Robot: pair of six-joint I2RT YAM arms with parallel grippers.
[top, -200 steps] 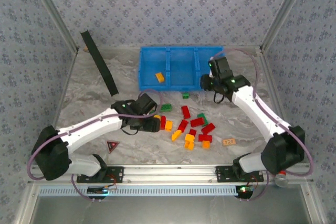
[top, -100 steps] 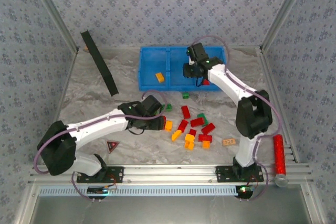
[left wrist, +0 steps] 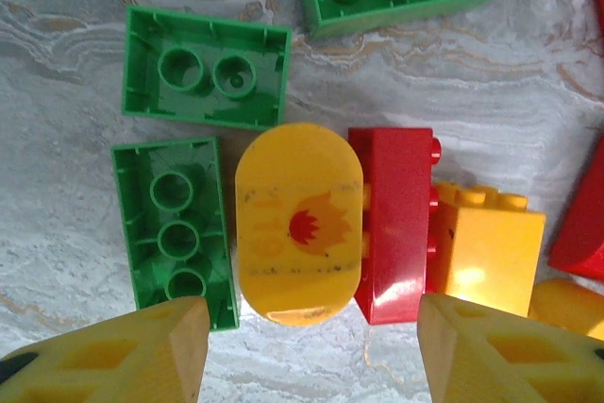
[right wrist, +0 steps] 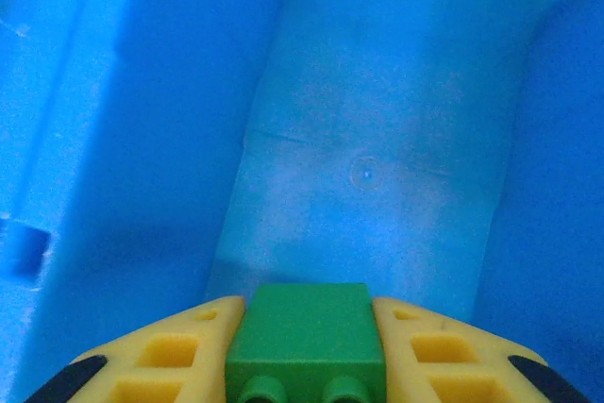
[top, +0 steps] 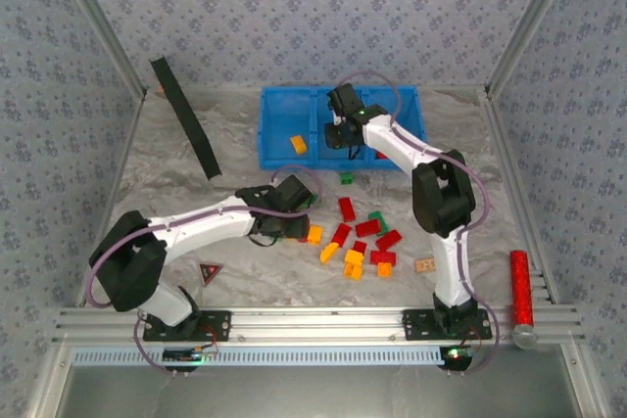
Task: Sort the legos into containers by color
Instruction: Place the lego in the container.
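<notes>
- Marbled grey table [top: 157, 183] between patterned walls, with the blue tray [top: 286, 95] at its 12 o'clock edge and the loose legos [top: 362, 237] scattered near the middle.
- At the tray, the right gripper [top: 343, 134] is clenched on a green brick [right wrist: 304, 323], pinched between its yellow fingers.
- A second ago it hung over the tray's 3 o'clock end. It has since swung across to the middle compartment [right wrist: 377, 176], whose floor lies bare beneath it.
- That suggests green goes in the middle, and letting go looks like the next step. One yellow-orange brick [top: 298, 144] already lies in the 9 o'clock compartment.
- Meanwhile the left gripper [top: 289, 214] has reached further out, to the pile's 9 o'clock edge. Its jaws are spread wide and hold nothing.
- Between those jaws, a little ahead, lie a rounded yellow piece [left wrist: 300, 224] and a red brick [left wrist: 394, 224], touching side by side.
- Around the yellow piece, green bricks [left wrist: 173, 228] sit from 9 to 1 o'clock. An orange block [left wrist: 486, 247] butts against the red brick at 3 o'clock.
- Most bricks lie unsorted on the table, so the task is at an early stage.
</notes>
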